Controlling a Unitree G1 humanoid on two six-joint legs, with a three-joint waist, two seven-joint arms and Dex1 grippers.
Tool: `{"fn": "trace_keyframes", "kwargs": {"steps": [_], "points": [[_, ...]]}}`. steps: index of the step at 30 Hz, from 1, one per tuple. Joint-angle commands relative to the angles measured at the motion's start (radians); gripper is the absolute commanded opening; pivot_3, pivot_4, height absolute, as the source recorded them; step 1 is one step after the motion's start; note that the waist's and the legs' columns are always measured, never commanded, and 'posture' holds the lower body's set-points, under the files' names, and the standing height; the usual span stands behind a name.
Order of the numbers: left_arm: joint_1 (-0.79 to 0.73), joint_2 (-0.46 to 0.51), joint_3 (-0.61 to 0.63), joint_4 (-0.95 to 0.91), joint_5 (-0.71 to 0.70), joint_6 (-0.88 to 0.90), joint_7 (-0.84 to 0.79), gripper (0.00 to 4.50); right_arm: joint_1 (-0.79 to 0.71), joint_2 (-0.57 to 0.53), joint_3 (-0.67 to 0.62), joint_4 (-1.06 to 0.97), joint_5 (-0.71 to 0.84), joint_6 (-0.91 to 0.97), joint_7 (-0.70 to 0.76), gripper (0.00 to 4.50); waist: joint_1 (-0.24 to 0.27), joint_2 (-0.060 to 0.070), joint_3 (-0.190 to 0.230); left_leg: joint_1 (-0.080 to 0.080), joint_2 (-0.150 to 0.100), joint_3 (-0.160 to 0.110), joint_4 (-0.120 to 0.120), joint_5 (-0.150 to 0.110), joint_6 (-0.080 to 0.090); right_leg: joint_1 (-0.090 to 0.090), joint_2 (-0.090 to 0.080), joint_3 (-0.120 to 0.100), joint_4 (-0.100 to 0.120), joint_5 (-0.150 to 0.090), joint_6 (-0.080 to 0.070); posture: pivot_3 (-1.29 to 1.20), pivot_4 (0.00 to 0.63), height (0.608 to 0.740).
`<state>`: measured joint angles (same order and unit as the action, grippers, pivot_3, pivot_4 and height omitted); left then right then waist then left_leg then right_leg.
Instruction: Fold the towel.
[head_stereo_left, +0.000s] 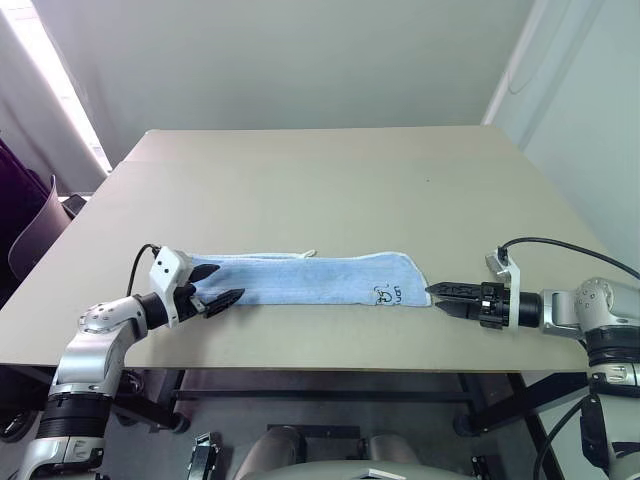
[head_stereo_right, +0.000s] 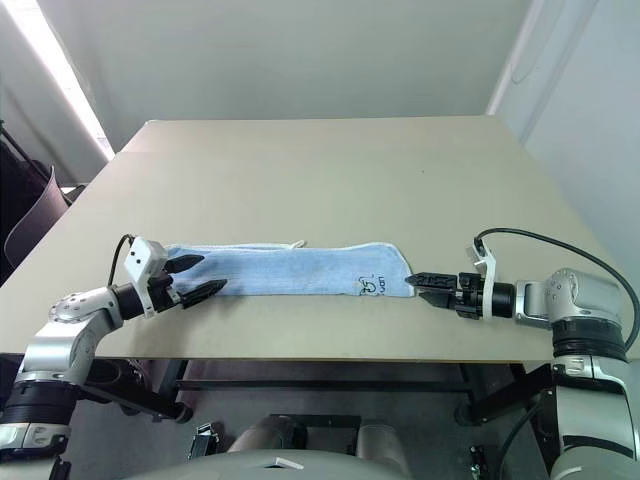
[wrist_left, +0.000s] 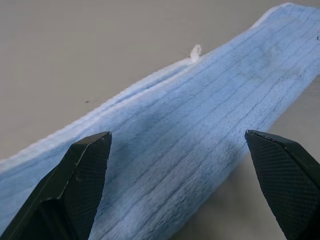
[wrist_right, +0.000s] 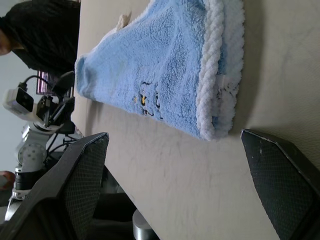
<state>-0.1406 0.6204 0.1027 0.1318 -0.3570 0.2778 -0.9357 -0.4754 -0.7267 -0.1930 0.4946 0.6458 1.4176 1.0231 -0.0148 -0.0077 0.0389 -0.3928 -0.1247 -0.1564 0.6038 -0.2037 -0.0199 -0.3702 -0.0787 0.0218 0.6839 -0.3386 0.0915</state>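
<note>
At the far left edge of the head views a dark chair is seen beside the table, partly cut off by the frame, and a bright strip of window light runs down the upper left corner. The tabletop around the cloth is bare, and nothing lies between either gripper and the cloth. In the lower left, the left gripper is held low at the towel's left end with its two black fingers spread wide and nothing gripped; the upper finger overlaps the towel's edge, while contact cannot be made out. The towel is laid as a long, narrow folded band across the lower middle of the frame, near the table's front edge, with a small white tag sticking out of its far edge and a dark logo printed near its right end. The layers of the fold are hard to count from the head views; in the right wrist view a thick white stitched edging is shown doubled at that end. In the lower right, the right gripper is held just beside the towel's right end, apart from it, fingers wide and empty. A dark-clothed person, cut off by the frame, is seen beyond the table in the right wrist view.
</note>
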Motion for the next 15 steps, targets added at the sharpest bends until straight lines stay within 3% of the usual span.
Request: {"fn": "trace_keyframes", "kwargs": {"steps": [1, 15], "points": [[-0.008, -0.005, -0.010, -0.045, 0.005, 0.004, 0.008, 4.50, -0.002, 0.055, -0.016, -0.007, 0.014, 0.015, -0.049, 4.42, -0.004, -0.001, -0.001, 0.000, 0.001, 0.000, 0.000, 0.000, 0.000, 0.000, 0.000, 0.000, 0.000, 0.000, 0.000, 0.00, 0.000, 0.740], [-0.066, -0.025, -0.048, 0.021, 0.047, -0.024, 0.017, 4.50, -0.116, 0.194, 0.038, 0.091, -0.012, -0.038, -0.074, 4.42, -0.033, -0.002, -0.001, 0.002, 0.013, 0.016, 0.003, -0.001, 0.000, -0.001, 0.000, -0.003, 0.000, 0.008, -0.002, 0.00, 0.000, 0.740]]}}
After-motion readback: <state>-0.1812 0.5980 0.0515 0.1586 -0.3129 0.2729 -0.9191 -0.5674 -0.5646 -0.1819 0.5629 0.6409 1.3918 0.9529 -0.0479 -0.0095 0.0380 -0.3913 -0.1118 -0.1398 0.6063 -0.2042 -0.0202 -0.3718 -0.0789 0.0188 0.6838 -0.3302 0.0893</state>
